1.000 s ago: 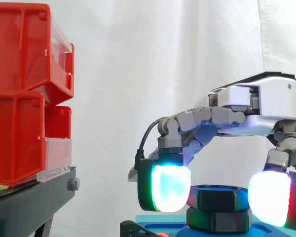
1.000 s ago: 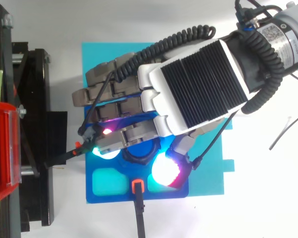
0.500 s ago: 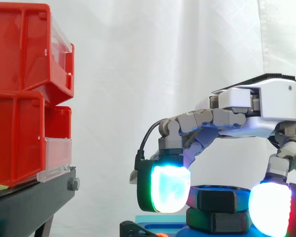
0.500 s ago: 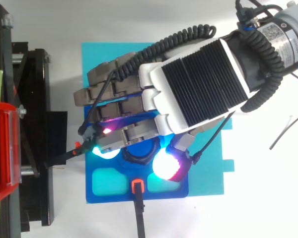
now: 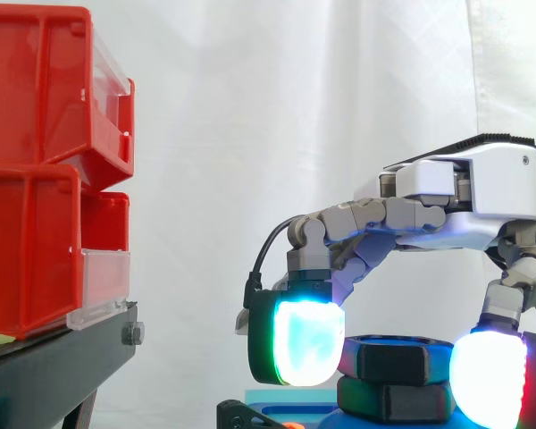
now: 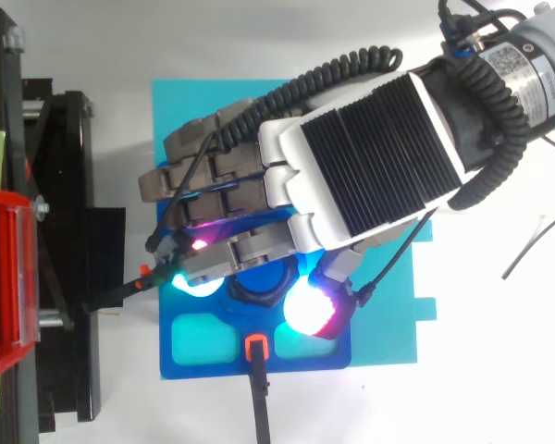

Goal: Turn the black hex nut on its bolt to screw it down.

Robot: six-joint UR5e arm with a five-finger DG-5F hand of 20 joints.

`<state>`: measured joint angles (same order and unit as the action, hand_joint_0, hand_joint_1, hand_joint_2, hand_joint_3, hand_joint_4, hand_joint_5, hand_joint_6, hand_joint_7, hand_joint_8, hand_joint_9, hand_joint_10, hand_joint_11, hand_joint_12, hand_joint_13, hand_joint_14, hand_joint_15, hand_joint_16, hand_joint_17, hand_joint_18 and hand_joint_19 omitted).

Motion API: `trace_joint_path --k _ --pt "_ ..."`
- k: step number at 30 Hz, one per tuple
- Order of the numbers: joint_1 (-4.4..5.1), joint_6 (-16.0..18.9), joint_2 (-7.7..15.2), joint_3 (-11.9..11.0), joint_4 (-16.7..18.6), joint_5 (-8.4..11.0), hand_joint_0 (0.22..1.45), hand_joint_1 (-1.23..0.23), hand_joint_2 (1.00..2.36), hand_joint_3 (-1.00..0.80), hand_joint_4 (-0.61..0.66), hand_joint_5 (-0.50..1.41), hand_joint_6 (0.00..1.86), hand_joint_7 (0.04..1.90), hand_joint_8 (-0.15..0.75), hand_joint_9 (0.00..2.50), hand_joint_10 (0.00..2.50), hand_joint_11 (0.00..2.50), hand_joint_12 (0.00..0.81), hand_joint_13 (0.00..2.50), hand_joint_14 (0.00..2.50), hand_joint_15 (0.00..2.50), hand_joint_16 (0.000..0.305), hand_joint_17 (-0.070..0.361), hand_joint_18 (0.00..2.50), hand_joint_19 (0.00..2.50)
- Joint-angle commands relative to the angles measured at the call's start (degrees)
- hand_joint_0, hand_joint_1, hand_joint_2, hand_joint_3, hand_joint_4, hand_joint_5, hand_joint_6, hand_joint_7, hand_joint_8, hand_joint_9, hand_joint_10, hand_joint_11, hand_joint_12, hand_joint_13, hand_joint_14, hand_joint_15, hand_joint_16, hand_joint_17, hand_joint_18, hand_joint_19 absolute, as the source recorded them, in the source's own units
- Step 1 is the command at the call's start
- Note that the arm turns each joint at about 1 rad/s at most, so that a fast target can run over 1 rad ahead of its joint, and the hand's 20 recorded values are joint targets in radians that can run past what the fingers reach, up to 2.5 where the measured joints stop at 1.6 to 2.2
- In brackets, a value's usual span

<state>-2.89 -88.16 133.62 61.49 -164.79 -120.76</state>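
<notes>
The black hex nut (image 5: 395,357) sits on its bolt above a second black hex piece (image 5: 395,399), on a blue base (image 6: 196,363). My hand (image 6: 361,166) hovers over it, palm down. Curled fingers bring one glowing pad (image 5: 308,340) against the nut's left side, and the thumb's glowing pad (image 5: 488,378) presses its right side. From above, part of the nut (image 6: 257,289) shows between the two pads; the rest is hidden under the fingers.
Red bins (image 5: 45,161) are stacked on a black stand (image 5: 58,366) at the left. The blue base lies on a cyan mat (image 6: 388,324). An orange clip (image 6: 256,348) with a black strap juts from the base's front edge.
The thumb's pad has dropped lower. The fingers and the nut look unmoved.
</notes>
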Motion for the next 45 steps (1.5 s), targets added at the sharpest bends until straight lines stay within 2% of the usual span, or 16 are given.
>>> trace_joint_path --k 1,5,10,16,19,22,27,29,35,42,45 --pt "0.08 0.01 -0.03 -0.06 -0.01 0.00 0.53 -0.72 1.00 -0.49 0.21 -0.06 0.50 1.47 0.216 0.69 0.01 0.15 0.286 0.53 0.00 0.07 0.043 0.096 0.46 0.37" --pt "0.08 0.01 -0.03 0.03 -0.01 0.00 0.52 -0.71 1.00 -0.50 0.21 -0.05 0.50 1.47 0.223 0.70 0.01 0.15 0.290 0.53 0.00 0.07 0.044 0.098 0.46 0.36" --pt "-0.01 0.01 -0.03 0.03 0.08 0.00 0.61 -0.70 1.00 -0.45 0.18 -0.05 0.50 1.48 0.211 0.71 0.01 0.15 0.274 0.53 0.00 0.07 0.040 0.090 0.44 0.37" --pt "0.08 0.01 -0.03 0.03 0.25 0.00 0.60 -0.70 1.01 -0.39 0.19 -0.06 0.50 1.49 0.208 0.71 0.01 0.16 0.271 0.53 0.00 0.07 0.040 0.090 0.45 0.38" --pt "0.08 0.01 -0.03 0.03 0.25 0.00 0.51 -0.64 1.00 -0.50 0.20 -0.05 0.50 1.47 0.226 0.72 0.01 0.16 0.289 0.54 0.00 0.07 0.044 0.098 0.47 0.37" --pt "0.17 0.01 -0.03 0.03 0.17 0.09 0.46 -0.58 1.00 -0.50 0.21 -0.06 0.50 1.44 0.239 0.72 0.01 0.16 0.307 0.55 0.00 0.07 0.047 0.107 0.49 0.36" --pt "0.43 0.09 -0.03 -0.06 0.34 0.09 0.40 -0.45 1.00 -0.50 0.25 -0.08 0.50 1.24 0.265 0.72 0.00 0.13 0.341 0.56 0.00 0.06 0.056 0.125 0.52 0.35" --pt "0.61 0.09 -0.11 -0.15 0.34 0.09 0.38 -0.42 1.00 -0.50 0.25 -0.09 0.50 1.22 0.271 0.72 0.00 0.13 0.348 0.56 0.00 0.05 0.058 0.130 0.52 0.35" --pt "0.96 0.09 -0.03 -3.66 -1.15 0.09 0.36 -0.38 1.00 -0.50 0.28 -0.11 0.50 1.13 0.275 0.71 0.00 0.12 0.357 0.56 0.00 0.05 0.060 0.135 0.52 0.34" --pt "1.22 -1.14 -0.11 -8.41 -9.68 0.00 0.37 -0.37 1.00 -0.50 0.28 -0.11 0.50 1.11 0.276 0.71 0.01 0.13 0.354 0.56 0.00 0.05 0.059 0.133 0.52 0.35" --pt "1.04 -2.54 -0.11 -10.17 -12.93 0.00 0.37 -0.36 1.00 -0.50 0.29 -0.11 0.50 1.11 0.276 0.72 0.00 0.13 0.353 0.56 0.00 0.05 0.059 0.133 0.51 0.34"
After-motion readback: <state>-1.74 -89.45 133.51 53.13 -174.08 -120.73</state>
